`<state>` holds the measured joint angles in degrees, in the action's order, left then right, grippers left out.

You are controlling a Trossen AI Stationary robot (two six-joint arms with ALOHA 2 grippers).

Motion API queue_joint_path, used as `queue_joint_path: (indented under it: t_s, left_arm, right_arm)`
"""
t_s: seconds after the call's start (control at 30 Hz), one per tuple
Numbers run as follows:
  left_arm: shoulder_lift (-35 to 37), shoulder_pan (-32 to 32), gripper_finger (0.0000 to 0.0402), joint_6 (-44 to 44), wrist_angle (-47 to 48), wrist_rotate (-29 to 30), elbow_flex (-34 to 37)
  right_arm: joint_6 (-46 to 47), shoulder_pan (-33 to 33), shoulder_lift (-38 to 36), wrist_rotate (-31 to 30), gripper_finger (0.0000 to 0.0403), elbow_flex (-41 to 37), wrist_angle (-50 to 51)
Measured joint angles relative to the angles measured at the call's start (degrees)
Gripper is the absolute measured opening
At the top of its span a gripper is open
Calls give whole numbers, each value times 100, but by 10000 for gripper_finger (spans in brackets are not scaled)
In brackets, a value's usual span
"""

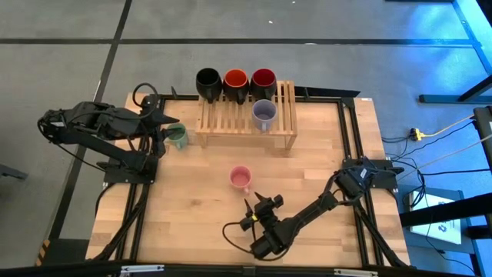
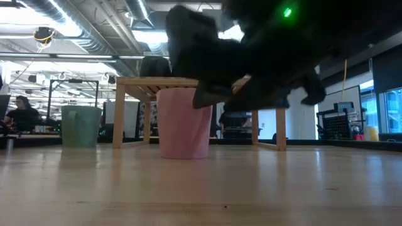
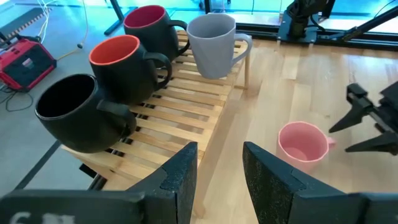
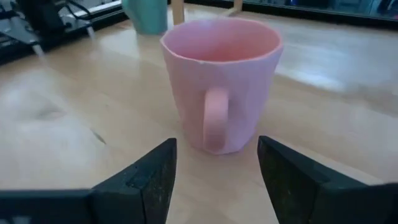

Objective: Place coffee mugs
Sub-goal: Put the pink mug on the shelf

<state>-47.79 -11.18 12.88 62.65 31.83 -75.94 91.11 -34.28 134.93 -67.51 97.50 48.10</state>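
The left gripper's (image 1: 171, 131) two dark fingers (image 3: 180, 177) stand apart with nothing between them, just beside the left end of the slatted wooden rack (image 1: 246, 119) and right next to the small green handled mug (image 1: 177, 137). That mug sits upright on the light wooden tabletop (image 1: 192, 208), off the rack's left end; whether the fingers touch it cannot be told.

On the rack, along its far edge, stand three mugs in a row: the glossy black round mug (image 1: 208, 81), the black mug with orange-red inside (image 1: 235, 81) and the black mug with dark red inside (image 1: 263, 80). Their handles point toward the rack's near side. Toward the rack's right end, nearer the front edge, stands the lavender-grey mug (image 1: 264, 114), upright.

In front of the rack, well apart from it, the pale pink ceramic mug (image 1: 241, 178) stands upright on the tabletop. The right gripper (image 1: 252, 206) sits just beyond it, away from the rack, fingers (image 4: 146, 180) spread wide and empty, lined up on the mug's handle without touching it. Nothing lies between them.

Six mugs in all: four on the rack, two on the tabletop.
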Motion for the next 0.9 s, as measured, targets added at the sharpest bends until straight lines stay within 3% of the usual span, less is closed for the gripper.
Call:
queue_joint_path:
  t_s: [0.37, 0.5, 0.73, 0.9]
  left_arm:
    - [1, 0, 124, -2, 278, -2, 2]
    - [0, 0, 124, -2, 278, 0, 0]
    - [2, 0, 124, -3, 286, 2, 0]
    - [2, 2, 124, -4, 289, 4, 0]
  right_arm:
    - [-1321, 464, 2, 97, 200, -273, -1595]
    - [-1348, 479, 2, 131, 150, -273, -1580]
    - [-1394, 483, 2, 248, 22, -271, -1666]
    - [-1398, 551, -9, 376, 25, -182, -1614]
